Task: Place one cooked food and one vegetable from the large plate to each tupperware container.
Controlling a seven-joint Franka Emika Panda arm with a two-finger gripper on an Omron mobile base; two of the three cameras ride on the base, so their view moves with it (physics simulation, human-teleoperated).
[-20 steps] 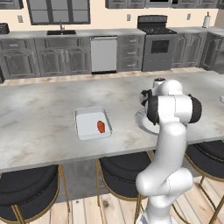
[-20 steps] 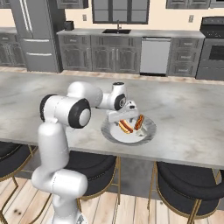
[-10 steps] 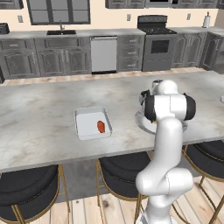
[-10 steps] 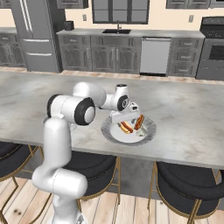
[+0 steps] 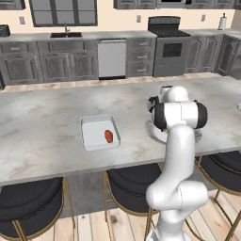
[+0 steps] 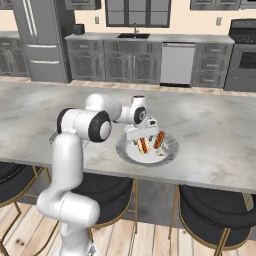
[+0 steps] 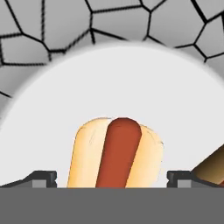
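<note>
Fingers (image 7: pixel 46 178) spread wide, straddling bun-wrapped hot dog (image 7: pixel 116 153) on round grey-marbled white-centred plate (image 6: pixel 170 151). Small reddish-orange oval vegetable (image 5: pixel 108 136) lying in shallow pale rectangular container (image 5: pixel 87 137), well apart on marble surface (image 5: pixel 42 122).

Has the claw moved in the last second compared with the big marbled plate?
Yes. The claw has come down closer to the large plate, its open jaws now straddling a hot dog.

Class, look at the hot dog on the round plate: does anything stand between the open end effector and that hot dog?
Nothing visible does. In the hand view the hot dog lies directly between the two fingertips of the open end effector, on the plate. A second hot dog lies beside it, off to one side.
</note>
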